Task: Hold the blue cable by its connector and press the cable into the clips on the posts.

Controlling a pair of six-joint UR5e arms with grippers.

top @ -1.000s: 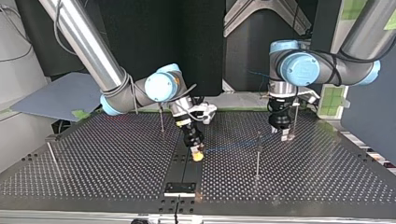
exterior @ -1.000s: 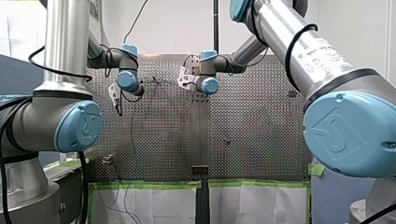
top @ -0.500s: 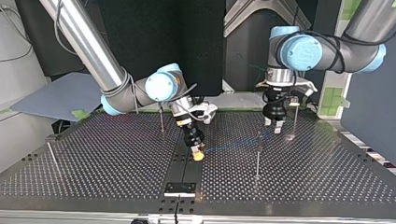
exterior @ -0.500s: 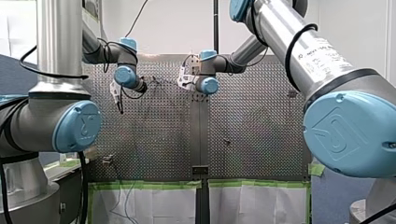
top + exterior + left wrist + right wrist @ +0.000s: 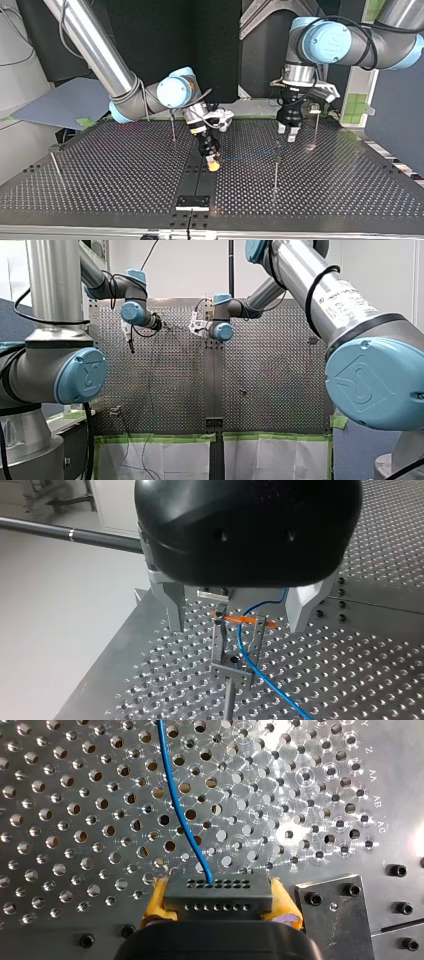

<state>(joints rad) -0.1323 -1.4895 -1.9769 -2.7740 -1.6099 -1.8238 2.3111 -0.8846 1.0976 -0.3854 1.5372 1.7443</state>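
While my right gripper (image 5: 220,901) is clamping the blue cable's (image 5: 176,805) connector (image 5: 220,890), my left gripper's (image 5: 236,627) fingers (image 5: 175,611) are hovering spread over a clip (image 5: 234,652).

Perforated table (image 5: 100,175): upright posts (image 5: 275,170), dark centre strip (image 5: 200,182).

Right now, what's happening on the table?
My right gripper is shut on the grey connector, and the blue cable runs out from it across the perforated table. My left gripper hovers open over a post's clip, with the cable passing between its prongs.
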